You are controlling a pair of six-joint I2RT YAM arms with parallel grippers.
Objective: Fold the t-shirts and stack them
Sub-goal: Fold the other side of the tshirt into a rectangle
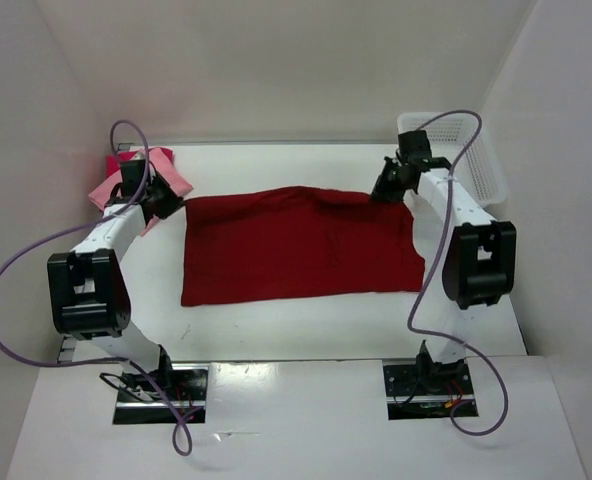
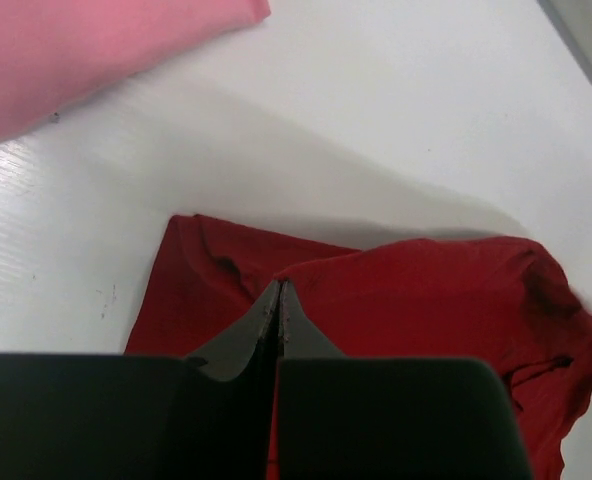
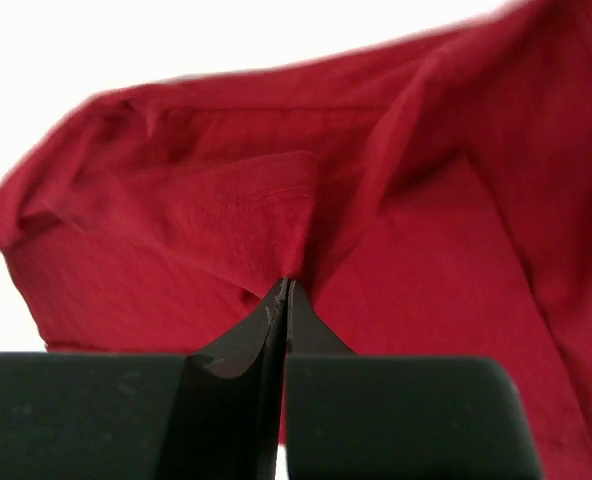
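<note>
The dark crimson t-shirt (image 1: 301, 245) lies spread across the middle of the table, its far edge held up. My left gripper (image 1: 171, 205) is shut on its far left corner; in the left wrist view the gripper (image 2: 279, 286) pinches a raised fold of the crimson cloth (image 2: 426, 300). My right gripper (image 1: 381, 190) is shut on the far right corner; in the right wrist view the gripper (image 3: 284, 286) pinches the bunched cloth (image 3: 226, 200). The light pink t-shirt (image 1: 104, 190) lies folded at the far left with the bright magenta-red t-shirt (image 1: 128, 162) under it, partly hidden by my left arm.
A white lattice basket (image 1: 476, 150) stands at the far right corner, behind my right arm. The pink shirt's edge (image 2: 96, 40) lies just beyond the crimson shirt's left corner. White walls close the table at the back and sides.
</note>
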